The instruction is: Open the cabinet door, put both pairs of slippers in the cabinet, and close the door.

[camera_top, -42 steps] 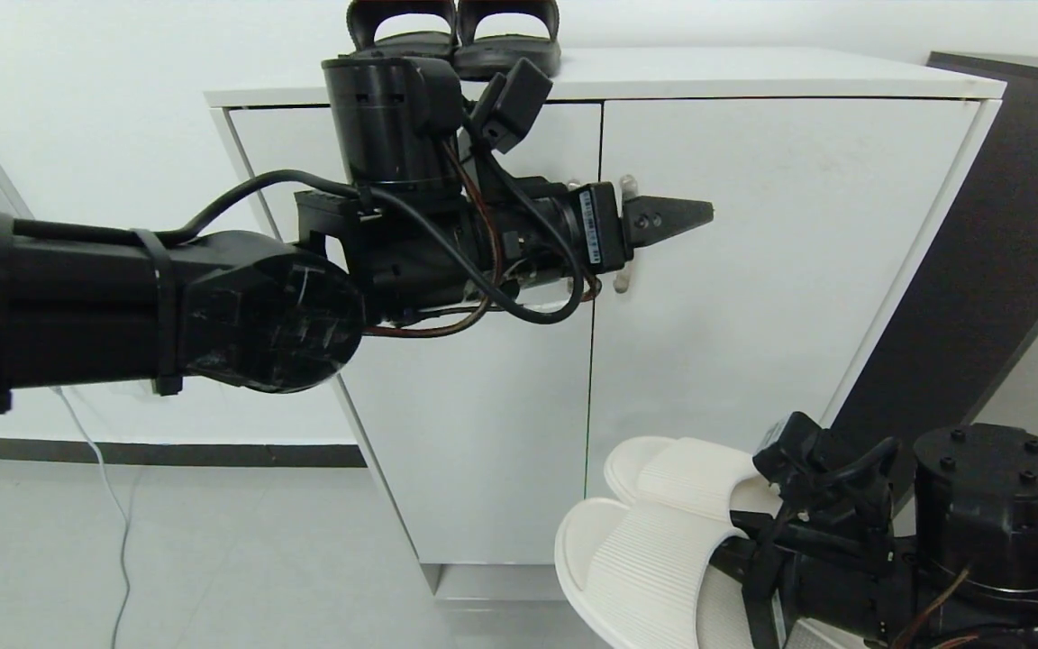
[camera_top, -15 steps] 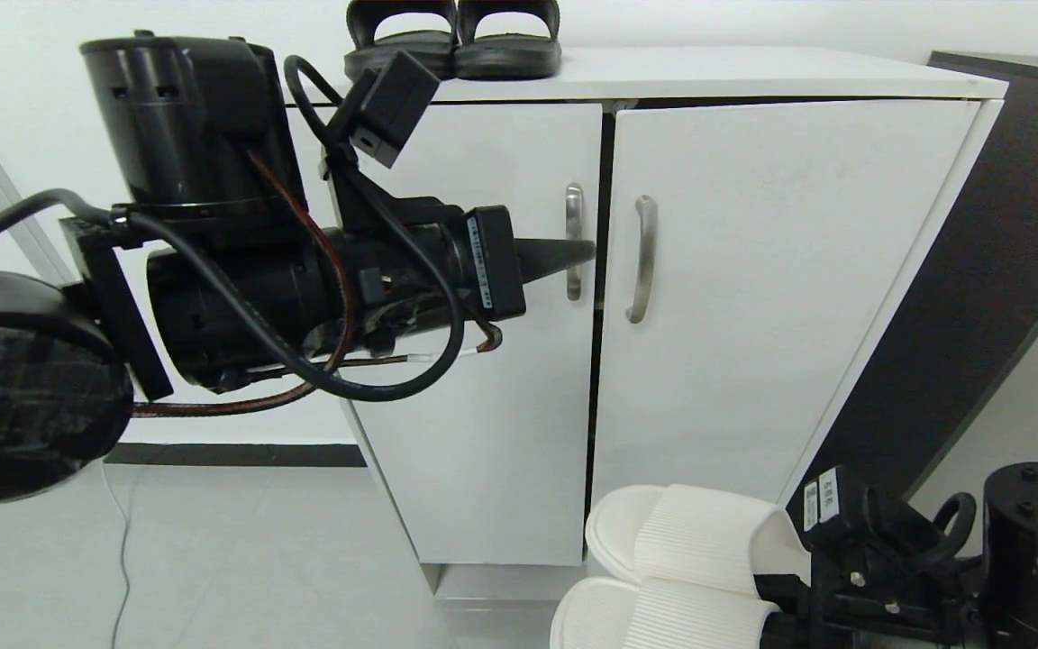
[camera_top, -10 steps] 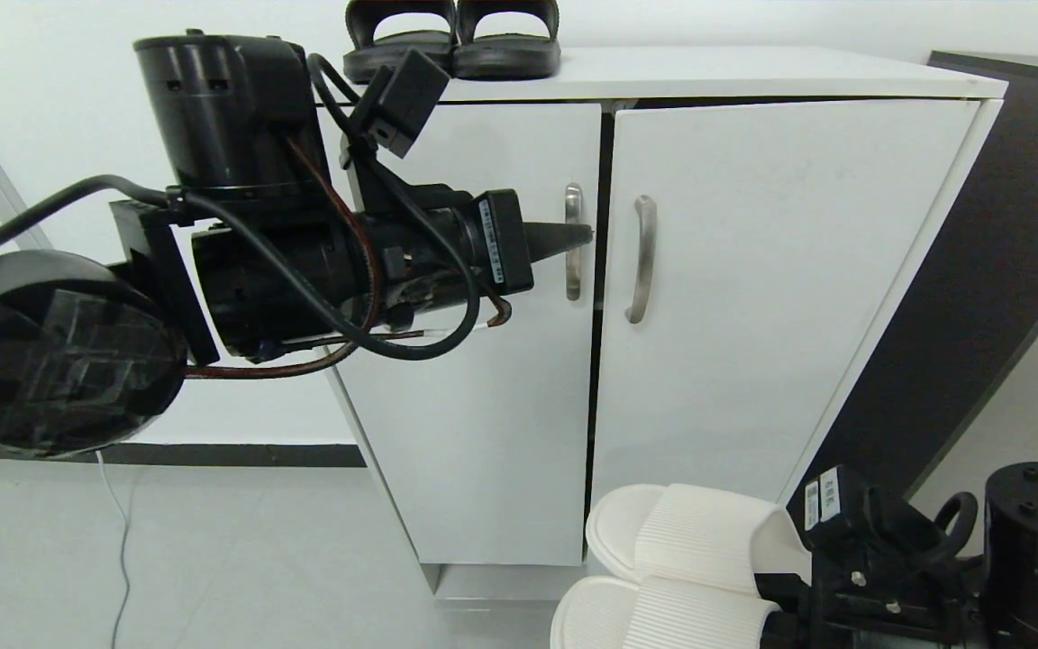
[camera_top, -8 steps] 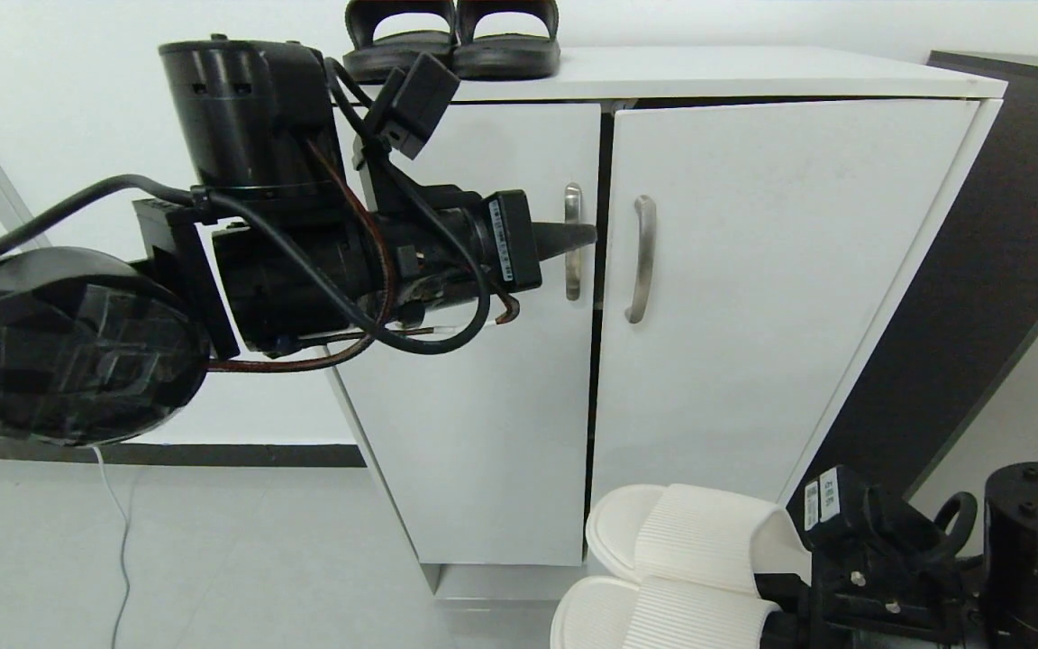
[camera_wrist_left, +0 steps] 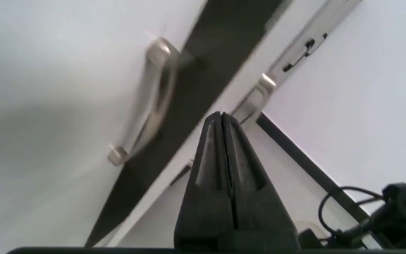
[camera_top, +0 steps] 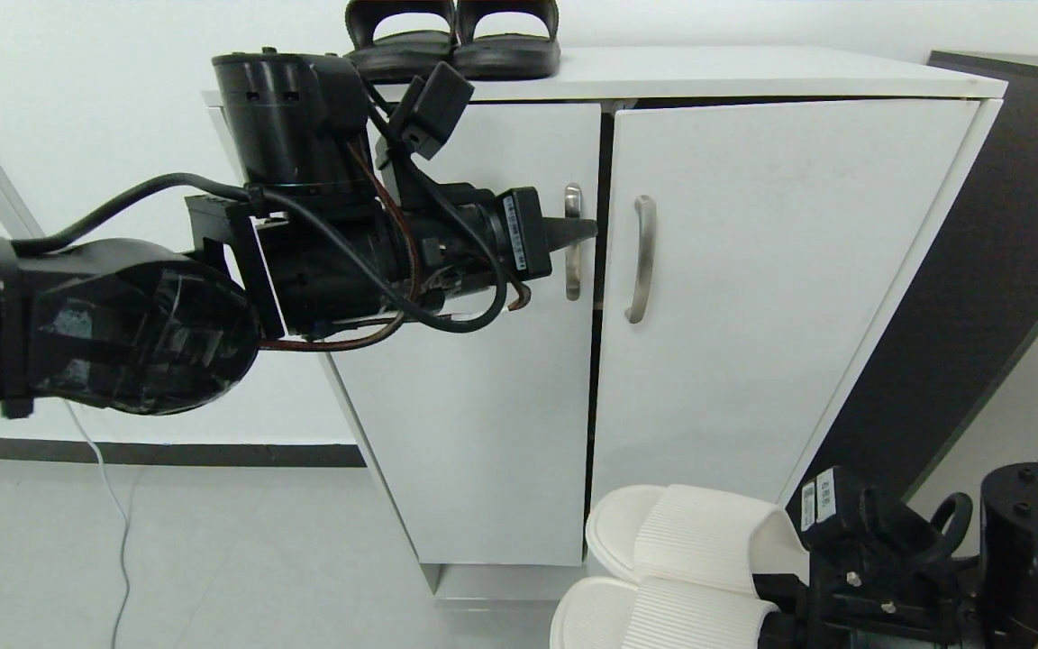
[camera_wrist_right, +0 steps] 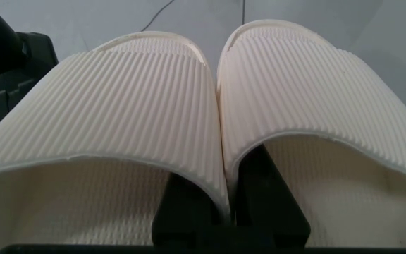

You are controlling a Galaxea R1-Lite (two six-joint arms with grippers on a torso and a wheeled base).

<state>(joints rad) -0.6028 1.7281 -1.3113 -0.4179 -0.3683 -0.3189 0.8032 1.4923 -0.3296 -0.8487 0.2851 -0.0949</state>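
A white two-door cabinet (camera_top: 735,77) stands ahead. Its right door (camera_top: 753,288) is slightly ajar, with a dark gap (camera_top: 606,171) beside the left door (camera_top: 483,433). My left gripper (camera_top: 593,229) is shut and holds nothing, its tip right at the left door's handle (camera_top: 573,270); the left wrist view shows the shut gripper (camera_wrist_left: 222,116) in front of that left handle (camera_wrist_left: 259,92), with the right door's handle (camera_wrist_left: 154,92) beside it. Black slippers (camera_top: 453,41) sit on the cabinet top. White slippers (camera_top: 663,559) hang low at the right, my right gripper (camera_wrist_right: 225,194) shut on their inner walls.
A dark panel (camera_top: 978,270) leans along the cabinet's right side. A thin cable (camera_top: 118,532) runs down over the grey floor at the left, below a dark skirting strip (camera_top: 168,453). Open floor lies in front of the left door.
The right door has come slightly ajar. My left gripper drew back from the right handle and now sits at the left one. The right arm shifted a little with the white slippers.
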